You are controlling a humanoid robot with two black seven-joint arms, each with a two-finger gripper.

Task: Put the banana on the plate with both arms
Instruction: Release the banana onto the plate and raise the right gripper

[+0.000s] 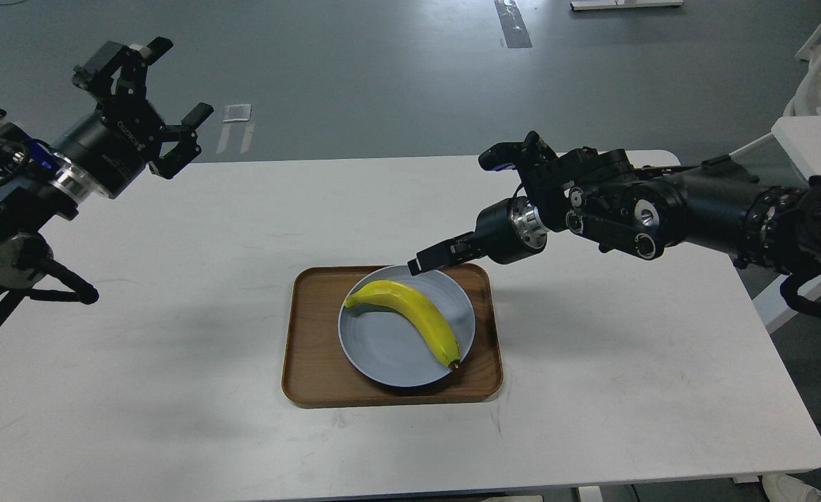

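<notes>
Banana point(410, 314) lies across the plate point(382, 359), on the tray point(312, 376). My right gripper point(425, 261) sits just above the plate's far rim, finger gap unreadable, holding nothing. My left gripper point(173, 104) raised, spread, empty. Best: lift right straight up, avoid nudging.

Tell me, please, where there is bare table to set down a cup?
Bare white table lies left of the wooden tray, and right of it under the right arm. The plate holds the banana, with the right gripper above its rim.
</notes>
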